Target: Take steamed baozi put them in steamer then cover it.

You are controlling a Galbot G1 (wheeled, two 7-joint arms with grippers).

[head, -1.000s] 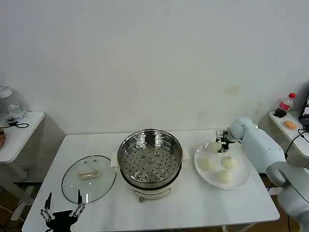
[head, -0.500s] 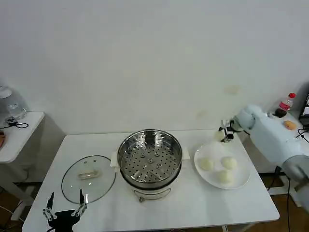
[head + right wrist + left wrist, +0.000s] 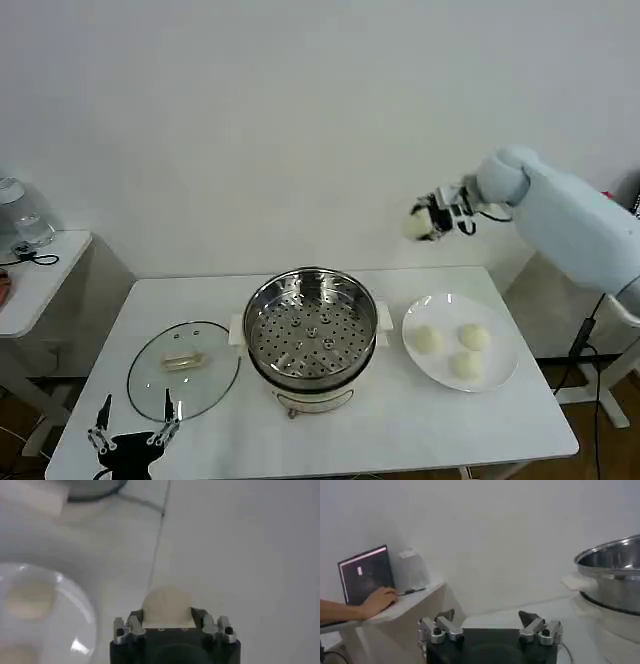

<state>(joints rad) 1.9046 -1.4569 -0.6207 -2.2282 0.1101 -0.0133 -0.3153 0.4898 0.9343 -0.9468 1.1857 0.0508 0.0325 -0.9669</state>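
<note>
Surface finishes, current state

Steamer (image 3: 311,340): polished stainless steel, mirror-glossy, perforated tray, cream plastic-looking handles. Cover (image 3: 183,369): clear glass, metal rim. Plate (image 3: 500,375): glossy white. Baozi (image 3: 427,340): smooth, matt cream. Table (image 3: 400,425): plain white, low sheen. Right gripper (image 3: 166,623): black body, bare-metal fittings.

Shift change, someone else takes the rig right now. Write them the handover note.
Right gripper: shut on one baozi, held high in the air between plate and steamer.
Left gripper: open, parked well above the table's near-left corner.
Three baozi on the plate. Steamer tray empty. Cover flat on the table, left of the steamer.
Done: first bun picked. Left: place all four, then cover.
</note>
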